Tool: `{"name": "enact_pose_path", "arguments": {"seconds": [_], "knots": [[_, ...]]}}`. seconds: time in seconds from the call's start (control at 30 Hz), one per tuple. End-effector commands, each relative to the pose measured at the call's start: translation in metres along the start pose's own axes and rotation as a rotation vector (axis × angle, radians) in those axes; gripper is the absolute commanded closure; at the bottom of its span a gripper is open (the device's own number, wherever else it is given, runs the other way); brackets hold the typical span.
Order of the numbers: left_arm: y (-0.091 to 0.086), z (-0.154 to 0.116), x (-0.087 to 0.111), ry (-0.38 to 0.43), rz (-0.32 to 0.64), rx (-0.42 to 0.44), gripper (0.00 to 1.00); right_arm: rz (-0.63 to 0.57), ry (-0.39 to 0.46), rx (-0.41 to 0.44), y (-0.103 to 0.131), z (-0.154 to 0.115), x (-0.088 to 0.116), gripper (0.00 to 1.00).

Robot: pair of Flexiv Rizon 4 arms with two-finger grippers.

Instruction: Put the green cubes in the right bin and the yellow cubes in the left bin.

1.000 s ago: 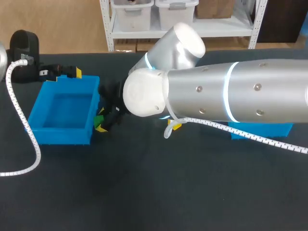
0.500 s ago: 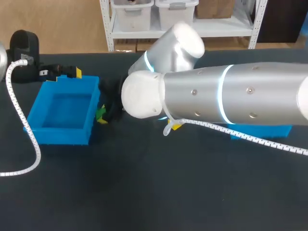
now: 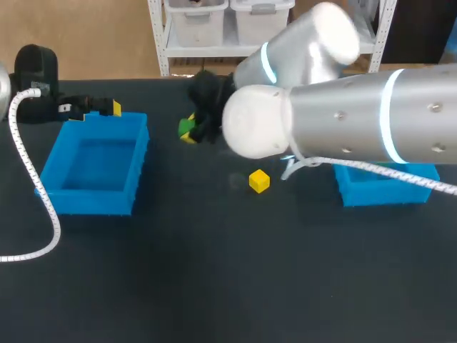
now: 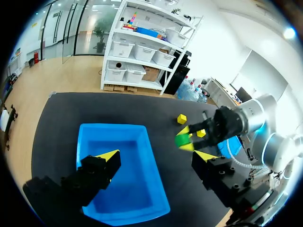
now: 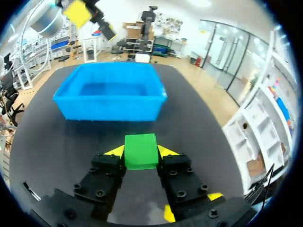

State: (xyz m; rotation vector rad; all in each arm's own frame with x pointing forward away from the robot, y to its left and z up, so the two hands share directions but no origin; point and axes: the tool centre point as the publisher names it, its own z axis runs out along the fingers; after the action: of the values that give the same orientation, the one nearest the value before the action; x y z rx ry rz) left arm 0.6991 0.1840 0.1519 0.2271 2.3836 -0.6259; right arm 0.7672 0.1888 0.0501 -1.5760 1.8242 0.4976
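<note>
Head view: reaches in from the right with the right arm (image 3: 357,121) and clenches the right end effector (image 3: 188,131) on a green cube (image 3: 185,126), up off the counter (image 3: 214,271), between the left bin (image 3: 50,175) and the right bin (image 3: 385,191). Leaves a yellow cube (image 3: 259,181) lying on the counter, nearer the right bin. Holds the left end effector (image 3: 104,111) at the left bin's far rim.

Left wrist view: hangs over the left bin with fingers spread wide, released, grasping nothing. Shows the green cube ahead, pinched in the other end effector.

Right wrist view: pinches the green cube from both sides between the yellow tips, facing the left bin ahead.
</note>
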Motion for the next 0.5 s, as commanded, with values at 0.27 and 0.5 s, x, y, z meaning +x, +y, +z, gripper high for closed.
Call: {"name": "enact_pose_path", "arguments": {"seconds": [0.27,0.5], "knots": [[0.001,0.0,0.001,-0.005,0.002,0.007,0.0,0.095,0.0,0.289,-0.044,-0.186,0.045,1.0],[0.001,0.0,0.001,-0.005,0.002,0.007,0.0,0.212,0.041,0.446,-0.076,-0.255,0.1,1.0]]}}
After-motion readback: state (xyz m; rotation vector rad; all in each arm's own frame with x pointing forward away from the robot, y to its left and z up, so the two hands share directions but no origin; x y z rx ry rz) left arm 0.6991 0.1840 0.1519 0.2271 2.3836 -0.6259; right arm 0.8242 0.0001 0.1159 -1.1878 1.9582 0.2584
